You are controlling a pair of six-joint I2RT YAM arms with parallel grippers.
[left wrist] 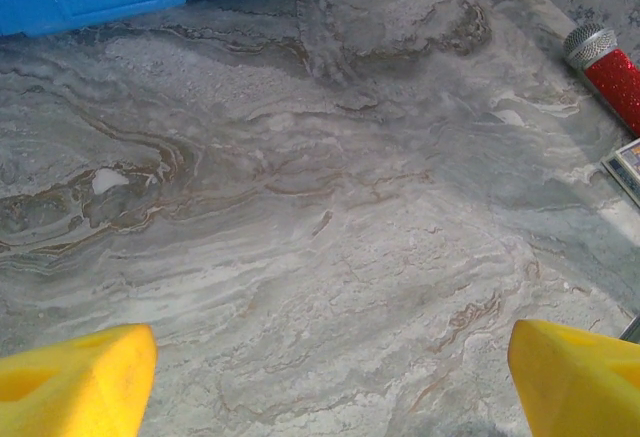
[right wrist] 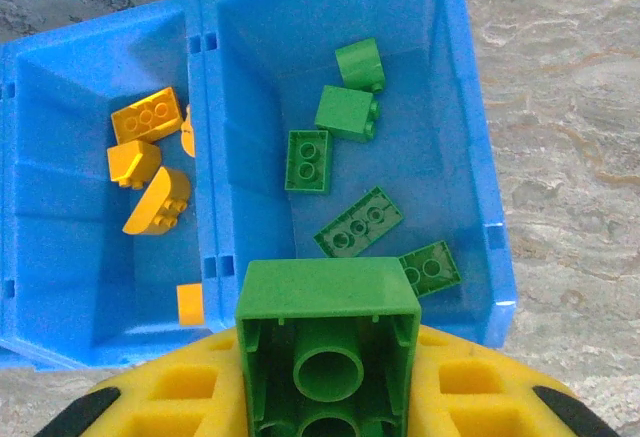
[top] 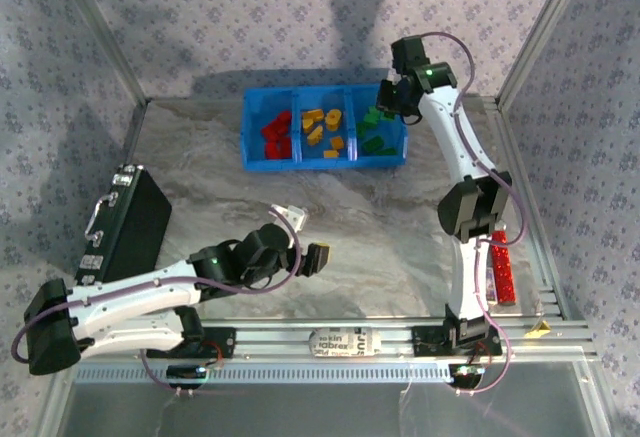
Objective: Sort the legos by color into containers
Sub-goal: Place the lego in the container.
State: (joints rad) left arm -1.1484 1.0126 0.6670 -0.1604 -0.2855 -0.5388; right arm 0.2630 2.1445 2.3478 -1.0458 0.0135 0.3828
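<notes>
The blue bin [top: 320, 164] stands at the back of the table with three compartments: red legos [top: 276, 129] on the left, orange-yellow legos [top: 322, 127] in the middle, green legos [top: 373, 135] on the right. My right gripper [top: 386, 97] hangs over the green end, shut on a square green lego [right wrist: 328, 347] with its hollow underside toward the camera. Below it lie several green legos [right wrist: 358, 222] in that compartment of the bin [right wrist: 470, 157], with orange-yellow ones [right wrist: 146, 115] beside them. My left gripper [top: 305, 237] is open over bare table, its yellow fingers [left wrist: 75, 382] wide apart, nothing between them.
A black case with a handle [top: 125, 222] lies at the left edge. A glittery red microphone [top: 500, 272] lies by the right arm's base. Flower-patterned walls enclose the marbled table [top: 380, 217].
</notes>
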